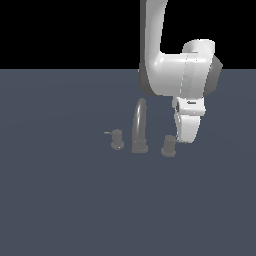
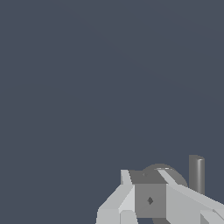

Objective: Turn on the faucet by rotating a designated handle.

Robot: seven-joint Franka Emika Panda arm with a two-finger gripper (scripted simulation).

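The faucet (image 1: 139, 126) is a dull-grey set on the floor, with a tall arched spout between two stubby knobs. The handle (image 1: 168, 145) is the knob with the wider base on the exterior view's right. My gripper (image 1: 176, 140) hangs right beside it, on its far right side, touching or nearly touching it. The handle's lever is hidden behind the gripper there. In the wrist view the gripper (image 2: 150, 192) looks shut with nothing in it: the fingers (image 2: 127, 194) show no gap. A round grey base (image 2: 168, 169) and an upright grey cylinder (image 2: 197, 173) sit just beyond them.
The other, smaller knob (image 1: 117, 139), with a thin lever pointing to the exterior view's left, stands on the spout's far side. The white arm (image 1: 172, 70) comes down from above. Flat blue-grey floor (image 1: 60, 200) surrounds the set.
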